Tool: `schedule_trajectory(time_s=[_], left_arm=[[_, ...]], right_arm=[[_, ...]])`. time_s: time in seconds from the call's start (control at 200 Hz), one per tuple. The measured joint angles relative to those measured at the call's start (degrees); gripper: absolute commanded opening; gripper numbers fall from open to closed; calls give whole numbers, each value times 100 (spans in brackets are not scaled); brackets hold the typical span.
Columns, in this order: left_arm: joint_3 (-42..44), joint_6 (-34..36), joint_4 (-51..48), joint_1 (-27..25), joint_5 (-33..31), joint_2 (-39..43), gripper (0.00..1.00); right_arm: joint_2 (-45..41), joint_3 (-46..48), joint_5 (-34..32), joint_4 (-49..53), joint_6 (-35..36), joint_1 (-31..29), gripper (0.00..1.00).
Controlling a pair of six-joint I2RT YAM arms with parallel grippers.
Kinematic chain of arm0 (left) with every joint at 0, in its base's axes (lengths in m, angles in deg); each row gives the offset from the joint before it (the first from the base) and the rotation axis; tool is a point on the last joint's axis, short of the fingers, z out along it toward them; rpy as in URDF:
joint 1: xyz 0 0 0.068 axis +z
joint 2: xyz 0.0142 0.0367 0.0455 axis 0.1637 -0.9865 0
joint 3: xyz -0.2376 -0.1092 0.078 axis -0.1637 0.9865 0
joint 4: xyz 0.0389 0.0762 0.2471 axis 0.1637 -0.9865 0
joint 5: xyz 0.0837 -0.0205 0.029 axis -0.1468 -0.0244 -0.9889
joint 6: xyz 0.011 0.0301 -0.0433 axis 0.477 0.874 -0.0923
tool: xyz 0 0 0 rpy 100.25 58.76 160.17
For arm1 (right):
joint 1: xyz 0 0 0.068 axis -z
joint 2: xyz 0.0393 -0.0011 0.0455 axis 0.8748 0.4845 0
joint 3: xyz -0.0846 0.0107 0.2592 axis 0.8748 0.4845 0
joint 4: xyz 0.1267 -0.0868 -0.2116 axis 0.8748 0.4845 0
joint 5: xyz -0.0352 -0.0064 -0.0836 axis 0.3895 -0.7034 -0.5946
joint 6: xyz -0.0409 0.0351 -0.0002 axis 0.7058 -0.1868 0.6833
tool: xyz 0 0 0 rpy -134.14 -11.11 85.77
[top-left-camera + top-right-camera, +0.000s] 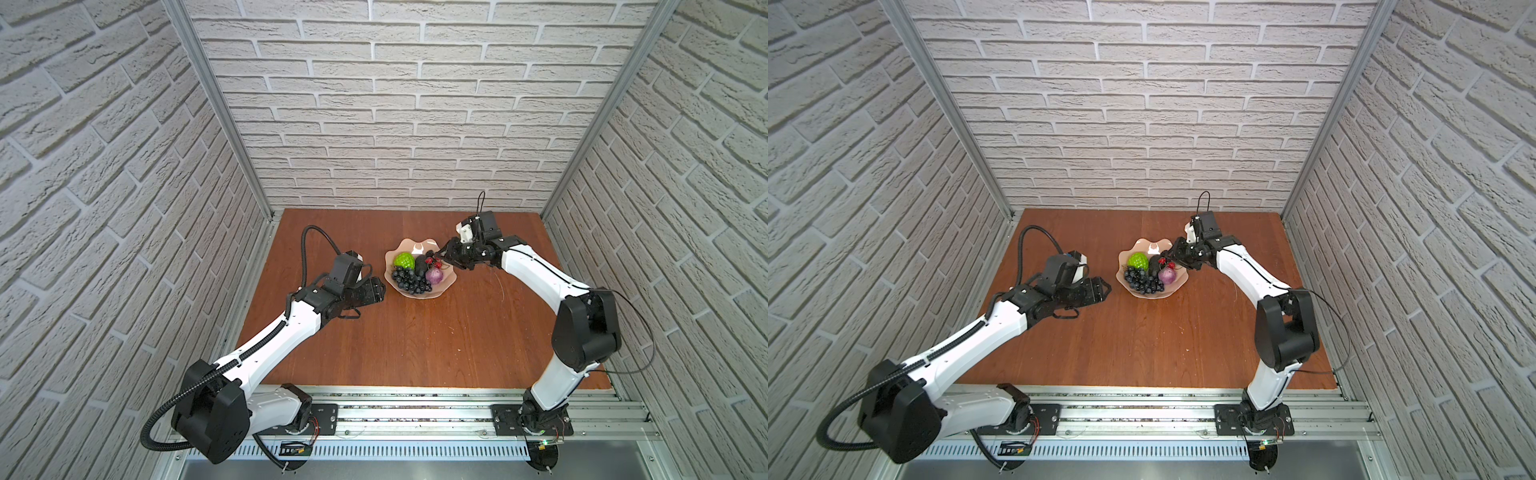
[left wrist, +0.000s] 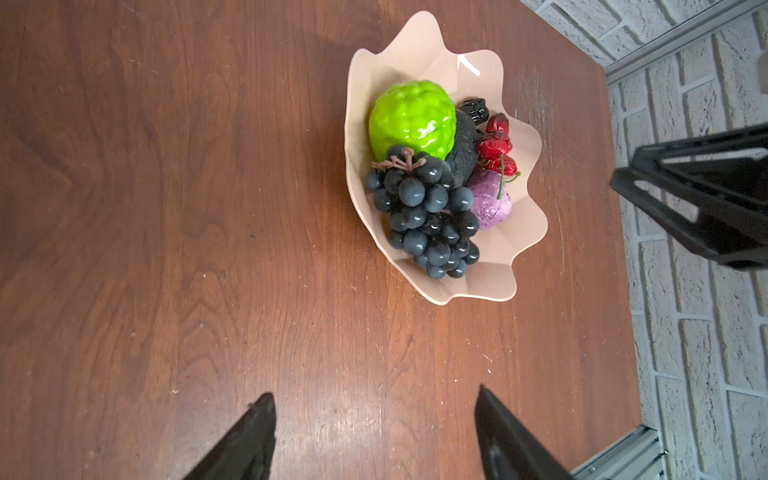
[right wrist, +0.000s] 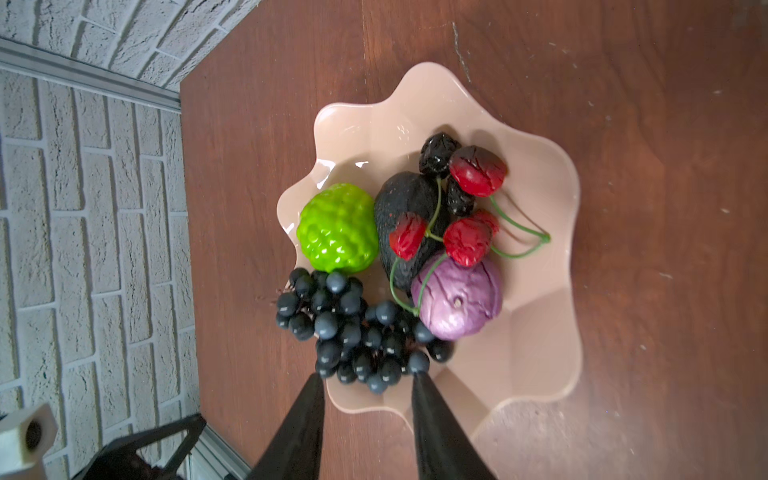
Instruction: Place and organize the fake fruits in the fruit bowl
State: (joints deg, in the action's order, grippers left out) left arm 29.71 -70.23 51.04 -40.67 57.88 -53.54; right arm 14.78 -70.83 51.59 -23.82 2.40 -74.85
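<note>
The peach scalloped fruit bowl (image 1: 419, 294) (image 1: 1152, 296) stands on the table's far middle. In it lie the dark grape bunch (image 1: 409, 281) (image 3: 353, 332), a bumpy green fruit (image 1: 404, 261) (image 2: 411, 118), a dark avocado (image 3: 407, 208), a purple fruit (image 1: 434, 275) (image 3: 461, 299), red cherries (image 3: 467, 241) (image 2: 496, 143) and black berries (image 3: 438, 151). My right gripper (image 1: 442, 254) (image 3: 366, 378) hovers over the bowl's right rim, open, with nothing between its fingers. My left gripper (image 1: 381, 286) (image 2: 375, 392) is open and empty just left of the bowl.
The brown wooden table (image 1: 415, 345) is walled by brick panels on three sides, with metal posts (image 1: 232, 137) at the back corners. An aluminium rail (image 1: 415, 411) carrying both arm bases runs along the front edge.
</note>
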Motion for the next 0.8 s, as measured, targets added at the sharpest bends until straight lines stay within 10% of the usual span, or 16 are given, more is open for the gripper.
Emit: schedule_trajectory(time_s=[0.32,0.8], left_arm=[[17,105,492,-35,4,-92,75],[365,352,765,-66,61,170,75]], right_arm=[[-2072,1311,-815,1272,568,955,45],[-2669,3126,-831,2107,903,3834,55]])
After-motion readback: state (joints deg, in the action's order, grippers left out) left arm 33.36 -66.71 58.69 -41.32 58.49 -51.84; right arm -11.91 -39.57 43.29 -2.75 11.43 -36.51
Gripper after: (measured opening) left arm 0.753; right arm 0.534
